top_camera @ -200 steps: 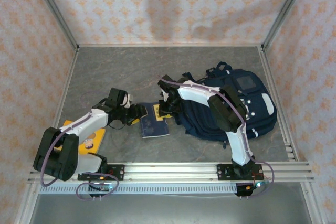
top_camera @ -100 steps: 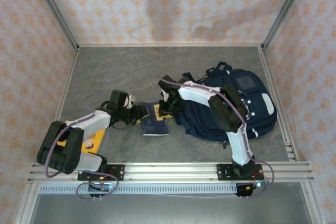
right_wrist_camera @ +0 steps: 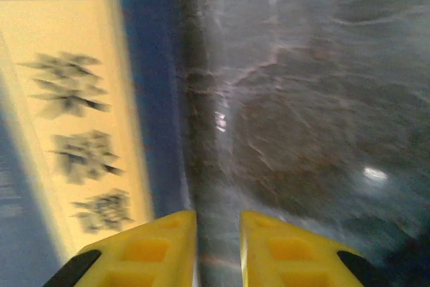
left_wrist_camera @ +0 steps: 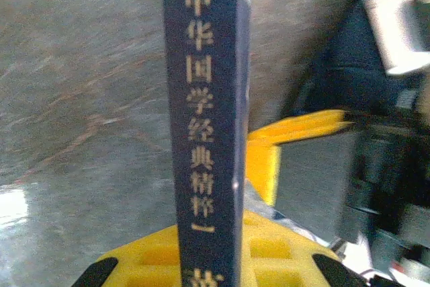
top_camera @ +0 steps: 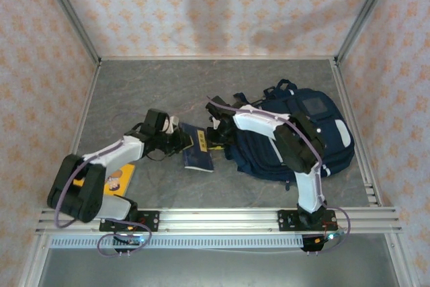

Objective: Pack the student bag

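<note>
The student bag (top_camera: 299, 132), navy with grey patches, lies on the right half of the table, and its dark fabric shows at the upper right of the left wrist view (left_wrist_camera: 349, 58). A blue book (top_camera: 197, 150) sits just left of the bag, tipped up on one side. My left gripper (top_camera: 179, 140) is shut on it; the spine with gold characters (left_wrist_camera: 205, 99) runs up between the yellow fingers (left_wrist_camera: 134, 260). My right gripper (top_camera: 216, 136) hovers at the bag's left edge beside the book's cream label (right_wrist_camera: 74, 119). Its jaws (right_wrist_camera: 218, 233) stand slightly apart with bare table between them.
A yellow book (top_camera: 115, 178) lies under my left forearm near the front left. The metal rail (top_camera: 222, 218) runs along the near edge, and patterned walls (top_camera: 215, 11) close in the back and sides. Grey tabletop (top_camera: 154, 85) lies behind the arms.
My left gripper has closed on the blue book and shifted slightly up and to the right, tipping the book onto its side. The right arm has barely moved.
</note>
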{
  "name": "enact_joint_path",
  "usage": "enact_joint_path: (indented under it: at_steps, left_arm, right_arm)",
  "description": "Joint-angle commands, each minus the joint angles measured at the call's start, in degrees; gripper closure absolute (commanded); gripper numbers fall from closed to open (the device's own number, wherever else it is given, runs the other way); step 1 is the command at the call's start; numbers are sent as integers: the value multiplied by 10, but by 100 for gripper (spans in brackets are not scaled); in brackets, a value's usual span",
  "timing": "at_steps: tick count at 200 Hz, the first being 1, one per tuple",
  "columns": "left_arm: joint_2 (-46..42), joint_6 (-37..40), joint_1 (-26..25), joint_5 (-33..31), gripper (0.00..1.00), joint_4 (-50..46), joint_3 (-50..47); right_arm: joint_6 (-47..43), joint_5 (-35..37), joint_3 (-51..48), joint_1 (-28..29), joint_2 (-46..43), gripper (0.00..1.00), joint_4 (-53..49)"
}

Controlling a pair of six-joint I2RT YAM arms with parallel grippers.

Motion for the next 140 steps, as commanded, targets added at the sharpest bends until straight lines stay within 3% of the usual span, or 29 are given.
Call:
enact_joint_path:
  at_steps: [1,40,66,140]
  left_arm:
    - [-74,53,5,-13,100,-91,56]
    - [-133,24,3,15,100,-96,88]
    - [-184,5,-4,19,100,-58,97]
    - [-205,-24,-30,134,100,32,174]
  right_arm:
    - [0,76,-14,-25,-102,71,-29]
    - [-23,77,-47,-59,-252,49,18]
    - [2,-15,-113,-102,-357,30,131]
    - [57,-195,-194,-124,-423,24,282]
